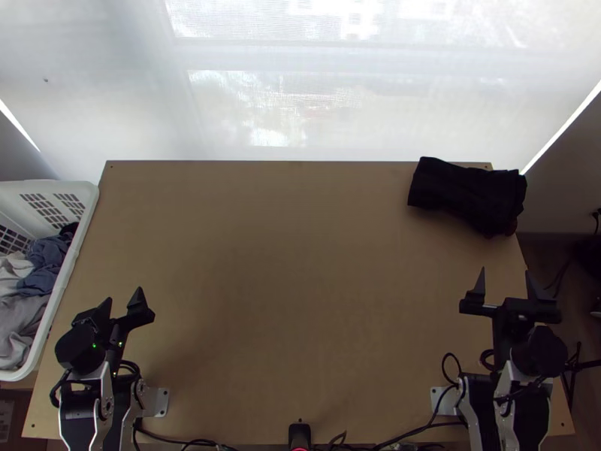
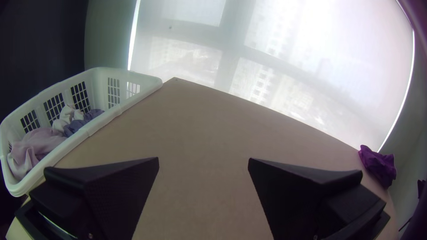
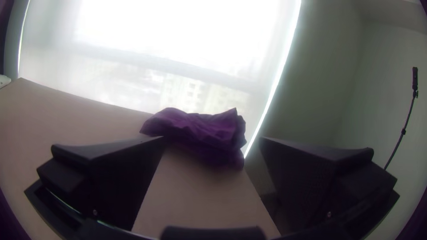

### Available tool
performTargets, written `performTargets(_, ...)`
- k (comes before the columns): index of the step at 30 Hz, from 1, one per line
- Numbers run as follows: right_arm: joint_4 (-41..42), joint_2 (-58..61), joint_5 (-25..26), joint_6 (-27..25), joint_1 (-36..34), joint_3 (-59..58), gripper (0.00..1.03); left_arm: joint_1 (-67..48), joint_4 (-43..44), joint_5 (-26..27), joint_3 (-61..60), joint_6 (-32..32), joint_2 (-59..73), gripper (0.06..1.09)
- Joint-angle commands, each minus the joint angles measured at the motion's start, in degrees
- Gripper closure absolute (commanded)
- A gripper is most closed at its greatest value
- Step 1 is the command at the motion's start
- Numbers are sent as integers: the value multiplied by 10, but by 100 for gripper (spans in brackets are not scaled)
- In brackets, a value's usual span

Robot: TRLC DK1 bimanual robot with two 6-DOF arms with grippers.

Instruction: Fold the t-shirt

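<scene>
A dark cloth (image 1: 467, 194) lies folded into a compact bundle at the table's far right corner; it looks purple in the right wrist view, where the cloth (image 3: 200, 131) has a crumpled top. Whether it is a t-shirt I cannot tell. My right gripper (image 1: 505, 289) stands open nearer the table's right edge, some distance short of the bundle; in its wrist view the gripper (image 3: 211, 140) has nothing between its fingers. Over the near left of the table my left gripper (image 1: 124, 304) is open and holds nothing; the same gripper (image 2: 203, 161) appears in its wrist view, far from the cloth (image 2: 378, 165).
A white laundry basket (image 1: 79, 225) with several grey, white and blue cloths stands against the table's left edge. Bare wood of the table (image 1: 285, 278) stretches between the arms. Cables run along the near edge beside a small black device (image 1: 299, 434).
</scene>
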Motion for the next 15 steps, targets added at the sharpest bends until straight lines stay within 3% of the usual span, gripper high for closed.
performTargets(1,-107,112,9,9,-11,132,5,0,0,-1,0,0,0,11)
performTargets(6,-181,238,39,38,-8,232,5,0,0,0,0,0,0,11)
performTargets(8,-222,266,42,71,1,270,5,0,0,0,0,0,0,11)
performTargets(12,-265,318,110,138,58,336,5,10,-2,-2,2,-1,0,11)
performTargets(15,-317,357,113,202,75,387,5,-1,-2,-1,2,1,0,11)
